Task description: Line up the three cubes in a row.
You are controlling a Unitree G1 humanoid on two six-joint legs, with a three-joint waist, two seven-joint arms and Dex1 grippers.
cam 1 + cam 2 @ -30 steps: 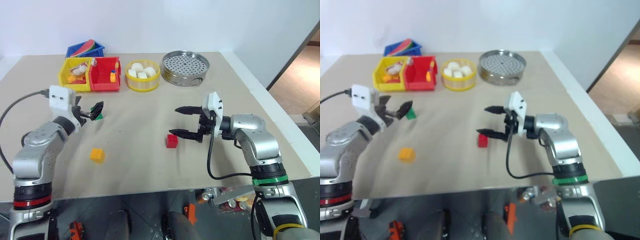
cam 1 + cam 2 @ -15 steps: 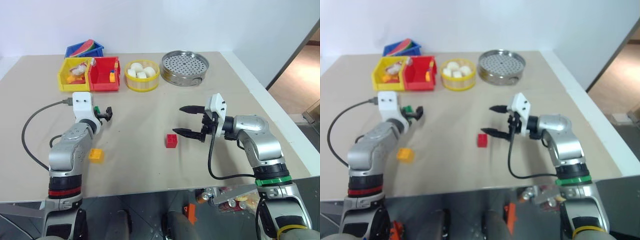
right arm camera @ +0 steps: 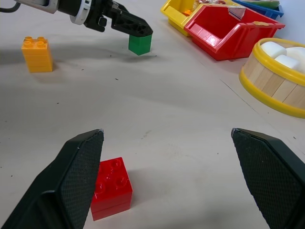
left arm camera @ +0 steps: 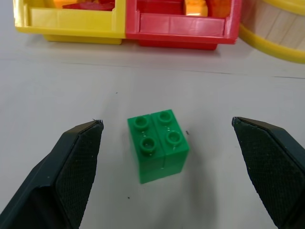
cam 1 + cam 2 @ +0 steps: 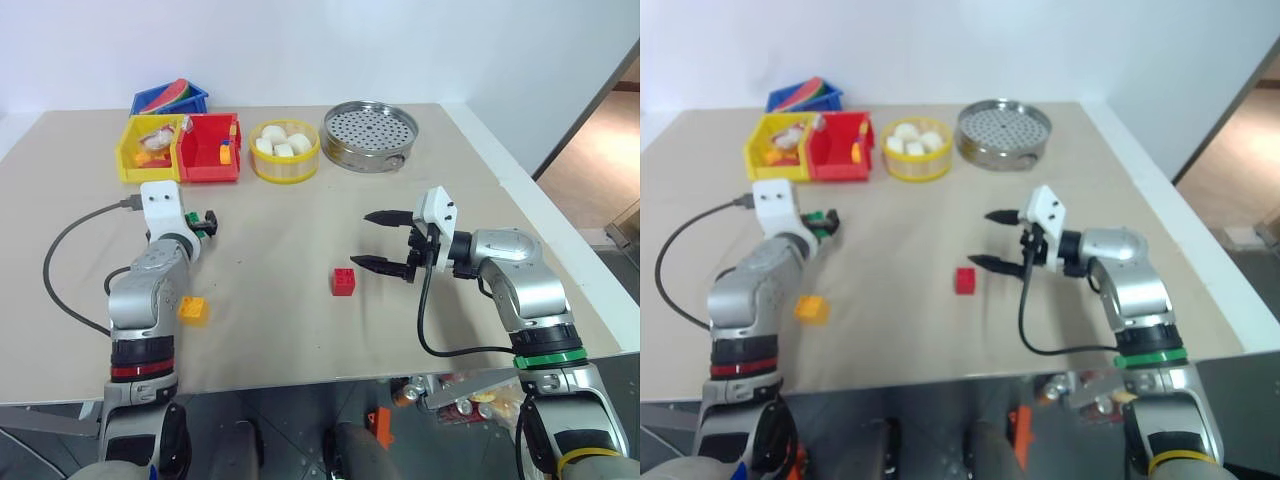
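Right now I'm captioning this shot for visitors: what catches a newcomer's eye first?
The left gripper stands open around the green cube, not touching it. The right gripper, also open, hovers just right of the red cube mid-table. The orange-yellow cube sits alone near the front left.

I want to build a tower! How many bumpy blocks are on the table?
3: the green block between the left gripper's open fingers, the red block mid-table, the orange block near the front-left edge.

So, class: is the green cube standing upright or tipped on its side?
Upright. In the left wrist view the green cube sits flat on the table, its four studs facing up.
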